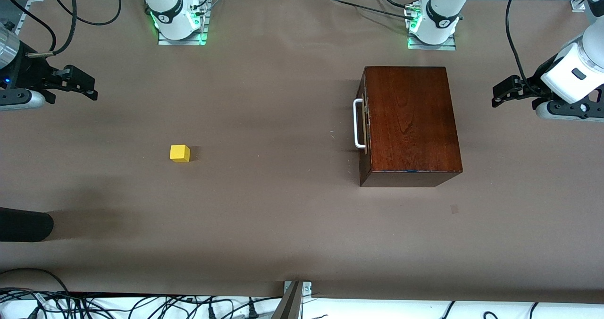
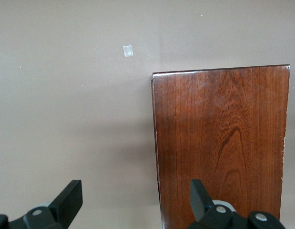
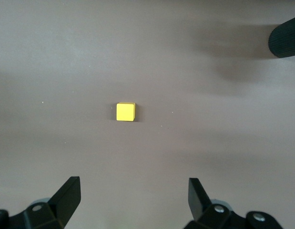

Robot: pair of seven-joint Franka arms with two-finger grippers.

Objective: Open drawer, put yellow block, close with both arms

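The reddish-brown wooden box (image 1: 410, 121) stands toward the left arm's end of the table. Its drawer is shut, and the white bar handle (image 1: 358, 123) faces the table's middle. The yellow block (image 1: 180, 153) lies on the table toward the right arm's end. My left gripper (image 1: 499, 96) is open and empty, up in the air over the table's end, beside the box on the side away from the handle. Its wrist view shows the box top (image 2: 218, 143) under the open gripper (image 2: 135, 198). My right gripper (image 1: 90, 87) is open and empty over the table's other end. Its wrist view shows the block (image 3: 125, 112) ahead of the open gripper (image 3: 134, 198).
A dark rounded object (image 1: 23, 224) juts in over the table edge at the right arm's end and also shows in the right wrist view (image 3: 285, 36). A small pale patch (image 1: 454, 209) lies on the brown cover nearer the front camera than the box.
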